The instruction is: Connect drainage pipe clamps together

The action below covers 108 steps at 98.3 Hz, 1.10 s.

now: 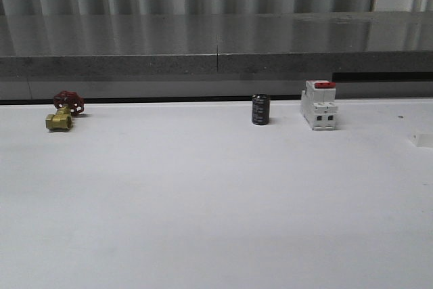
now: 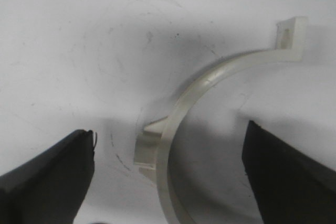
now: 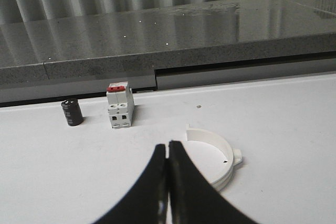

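In the left wrist view, one white half-ring drainage pipe clamp [image 2: 210,77] lies flat on the white table. Its arc runs between the two black fingers of my left gripper [image 2: 170,129], which is open, and neither finger touches it. It has a small tab at its far end and another on its outer side. In the right wrist view, a second white half-ring clamp [image 3: 212,136] lies on the table just beside and beyond the tips of my right gripper [image 3: 168,145]. That gripper is shut with nothing between its fingers.
A white breaker with a red top [image 1: 319,104] and a black cylinder [image 1: 260,109] stand at the table's back, right of centre. A brass valve with a red handle [image 1: 62,114] sits back left. A grey stone ledge [image 1: 216,45] runs behind the table.
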Motion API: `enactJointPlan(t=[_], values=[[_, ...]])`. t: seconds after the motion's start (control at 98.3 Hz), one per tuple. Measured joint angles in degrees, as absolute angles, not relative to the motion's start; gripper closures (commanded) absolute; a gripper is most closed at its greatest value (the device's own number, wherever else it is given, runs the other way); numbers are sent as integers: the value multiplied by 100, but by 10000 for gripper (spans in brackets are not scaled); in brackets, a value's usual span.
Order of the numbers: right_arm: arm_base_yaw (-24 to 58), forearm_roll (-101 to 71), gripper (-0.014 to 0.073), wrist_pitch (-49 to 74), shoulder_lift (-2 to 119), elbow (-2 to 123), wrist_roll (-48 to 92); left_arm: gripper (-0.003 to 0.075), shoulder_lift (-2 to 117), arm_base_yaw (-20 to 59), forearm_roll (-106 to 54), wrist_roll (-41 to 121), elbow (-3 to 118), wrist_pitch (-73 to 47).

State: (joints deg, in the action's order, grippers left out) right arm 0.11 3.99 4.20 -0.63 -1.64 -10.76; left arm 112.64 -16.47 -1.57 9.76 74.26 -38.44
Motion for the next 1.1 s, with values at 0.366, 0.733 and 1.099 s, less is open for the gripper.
enactJointPlan(t=[0.366, 0.733, 1.099], values=[[11, 399, 661, 420, -63, -164, -1076, 157, 11471, -1647, -157, 990, 7428, -3831], [11, 399, 661, 420, -63, -164, -1076, 620, 11471, -1647, -43, 990, 7428, -3817], [11, 399, 661, 420, -63, -164, -1076, 741, 11391, -1536, -181, 994, 7497, -4021]])
